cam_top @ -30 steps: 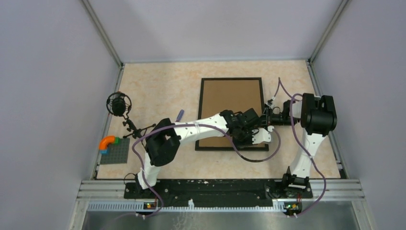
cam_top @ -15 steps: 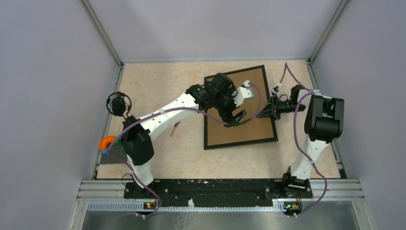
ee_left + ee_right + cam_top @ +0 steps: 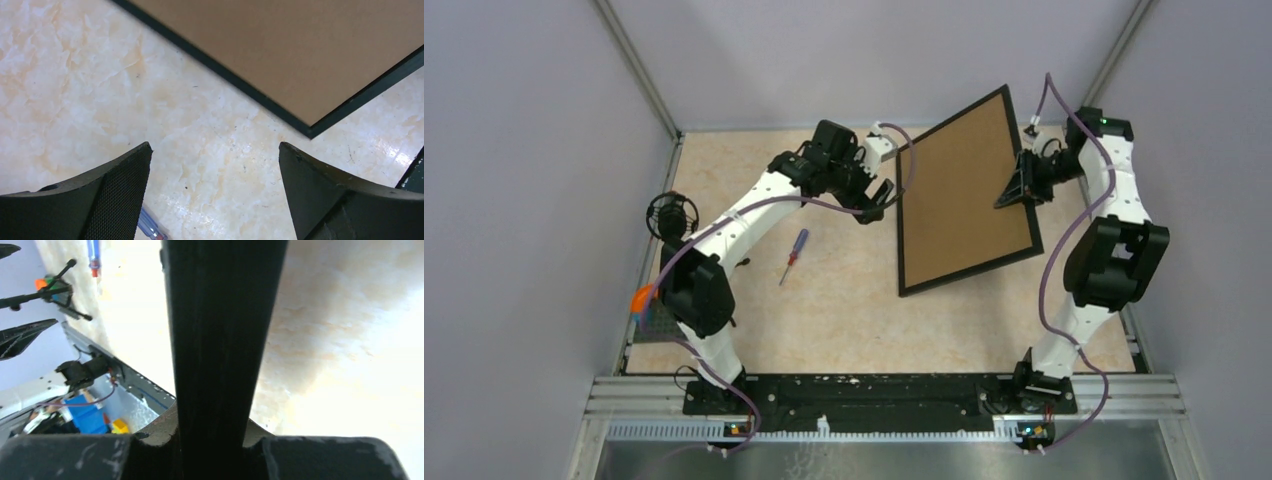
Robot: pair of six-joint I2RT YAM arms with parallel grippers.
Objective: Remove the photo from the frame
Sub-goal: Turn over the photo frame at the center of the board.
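Holds the frame (image 3: 964, 195) up off most of the table (image 3: 754, 180) with the right gripper (image 3: 1022, 185), jaws pinched tight on the thin black rim at the frame's 3 o'clock edge. Shows up in the right wrist view as a dark bar of rim (image 3: 220, 340) running straight up from between the closed-in fingers (image 3: 320, 460). Tilts steeply, long side running from about 12 o'clock down to 6 o'clock in the top view, brown board back turned toward the overhead camera, front face out of sight. Sits over the table's 1 o'clock part, far corner reaching up against the back wall; cannot tell whether the near corner rests on the table or hangs just above it. Hovers the left gripper (image 3: 876, 200) just beside the frame's 9 o'clock edge, jaws spread wide, gripping nothing. Looks down in the left wrist view past both black fingers (image 3: 115, 190) at bare marbled tabletop, with a corner of the frame (image 3: 300, 45) at 1 o'clock, apart from either finger. Leaves a blue-handled screwdriver (image 3: 794, 256) lying flat on the table at 7 o'clock from the left gripper, well apart from the frame.
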